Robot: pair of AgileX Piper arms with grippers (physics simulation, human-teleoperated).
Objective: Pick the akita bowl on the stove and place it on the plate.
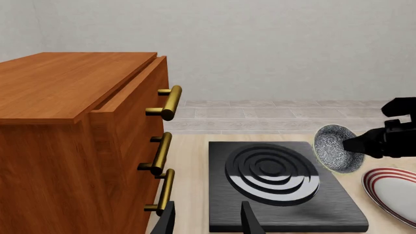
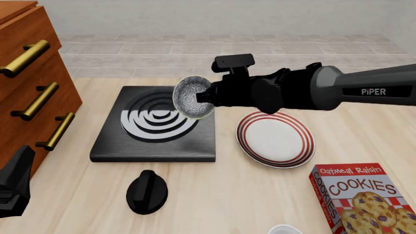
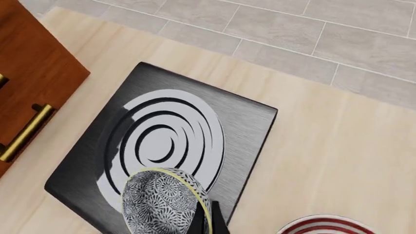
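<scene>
The akita bowl [image 2: 191, 97], speckled grey-white inside, hangs tipped on its side above the right part of the black stove [image 2: 156, 141]. My right gripper [image 2: 206, 94] is shut on the bowl's rim. In the right wrist view the bowl [image 3: 159, 202] shows over the stove's rings [image 3: 162, 136], with the fingertips [image 3: 209, 220] pinching its rim. The red-ringed plate [image 2: 274, 138] lies bare on the table, just right of the stove. My left gripper [image 1: 211, 222] stands open near the stove's front left corner, holding nothing. It faces the stove [image 1: 279, 195], the bowl [image 1: 336, 148] and the plate [image 1: 393, 192].
A wooden drawer cabinet [image 2: 26, 83] with brass handles stands at the left, close to the stove. A black round knob [image 2: 147, 191] lies in front of the stove. A cookies box [image 2: 361, 200] lies at the front right, with a white rim [image 2: 286, 229] at the bottom edge.
</scene>
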